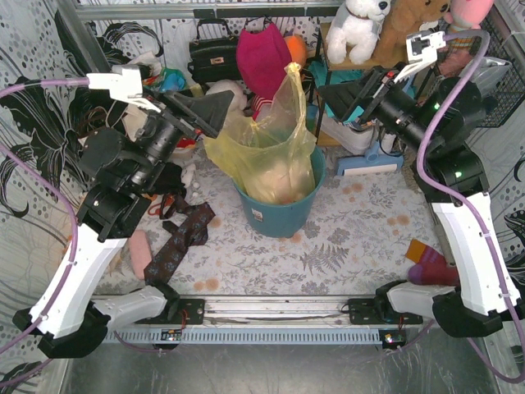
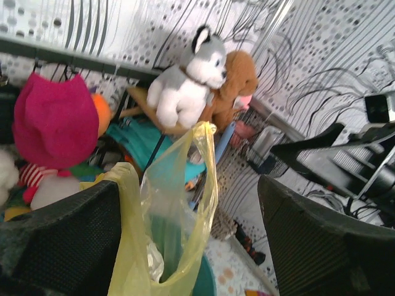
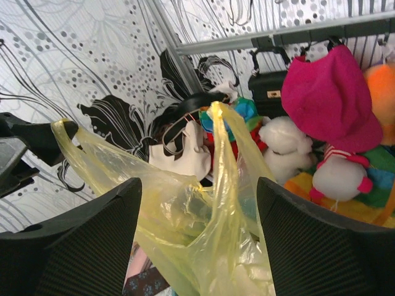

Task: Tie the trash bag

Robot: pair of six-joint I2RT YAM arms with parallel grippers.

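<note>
left of the teal bucket [image 1: 279,215], low on the table [image 1: 353,238], a dark patterned cloth [image 1: 176,242] lies crumpled near the bucket's base. above it, your left gripper [image 1: 215,113] hangs up and to the left of the bucket's rim with its jaws spread wide, clamping nothing. one corner of the trash bag [image 1: 267,152] stretches out sideways to that gripper. in the left wrist view the yellow film lies against the inner face of one finger [image 2: 62,240]; you can't tell whether it is hooked there or only touching. the bag itself sits inside the bucket, its body bulging over the rim and its mouth untied, with pale crumpled paper showing through low down. its other ear stands straight up over the bucket's middle. behind the bucket, a magenta hat [image 1: 262,57] sits by the back wall. up and to the right of the bucket, your right gripper [image 1: 338,98] also has its jaws wide apart and empty, clear of the plastic. in the right wrist view the raised ear shows between its fingers, farther off.
</note>
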